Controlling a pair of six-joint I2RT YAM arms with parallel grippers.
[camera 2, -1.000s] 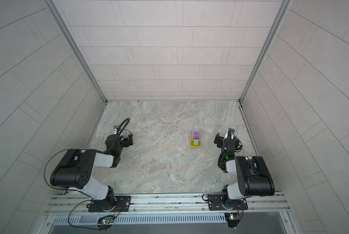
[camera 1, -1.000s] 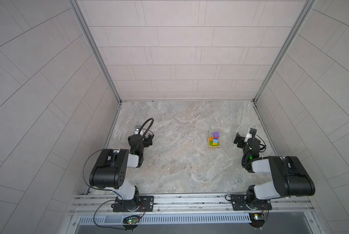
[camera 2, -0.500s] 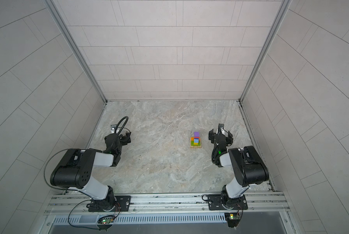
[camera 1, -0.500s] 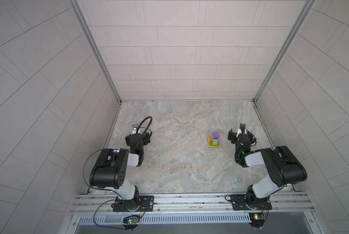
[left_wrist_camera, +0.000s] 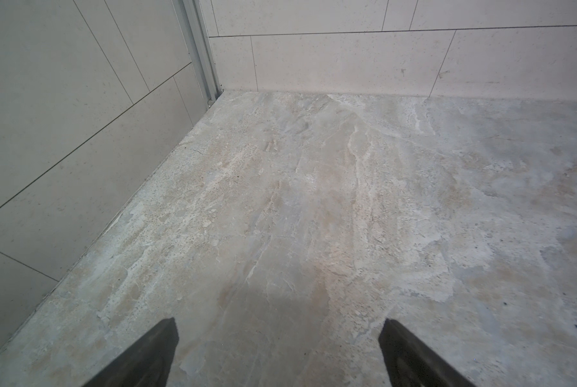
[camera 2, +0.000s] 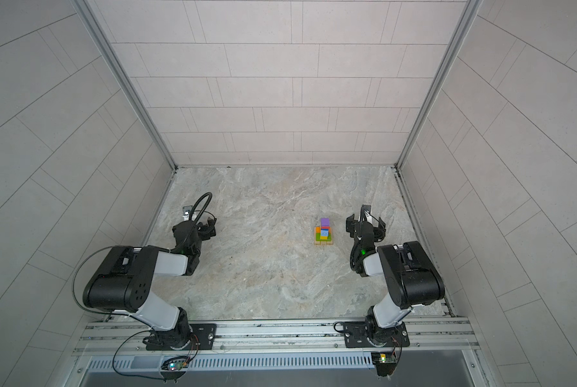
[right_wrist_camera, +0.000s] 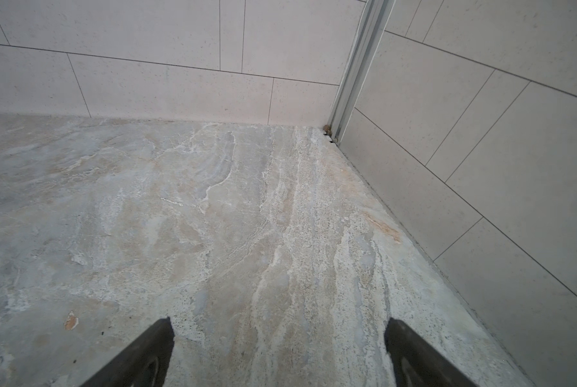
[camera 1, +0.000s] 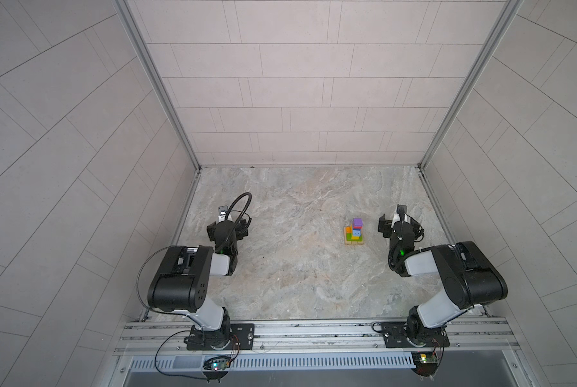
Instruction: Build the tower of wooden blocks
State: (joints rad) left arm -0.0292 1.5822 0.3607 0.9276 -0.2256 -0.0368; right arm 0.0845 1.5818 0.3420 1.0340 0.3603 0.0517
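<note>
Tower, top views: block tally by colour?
purple block: 1
red block: 1
blue block: at least 1, shades too small to split
orange block: 1
green block: 1
yellow block: 1
tan base: at least 1, seams too small to count
Total: at least 7 visible in the tower

The tower [camera 1: 354, 233] stands upright on the stone-patterned table [camera 1: 297, 268], a little to the right of the middle, and it shows in both top views. Its base is made of plain tan blocks [camera 1: 355, 243] that lie flat. On the base rest a green oblong [camera 1: 349, 237] and a yellow oblong [camera 1: 358, 238], with an orange oblong [camera 1: 348, 230] at the left side. Beside the orange one rises a narrow column: a blue block [camera 1: 356, 233], a red block [camera 1: 357, 228] of which only a thin edge shows, and the purple cube [camera 1: 357, 222] on top.
</note>
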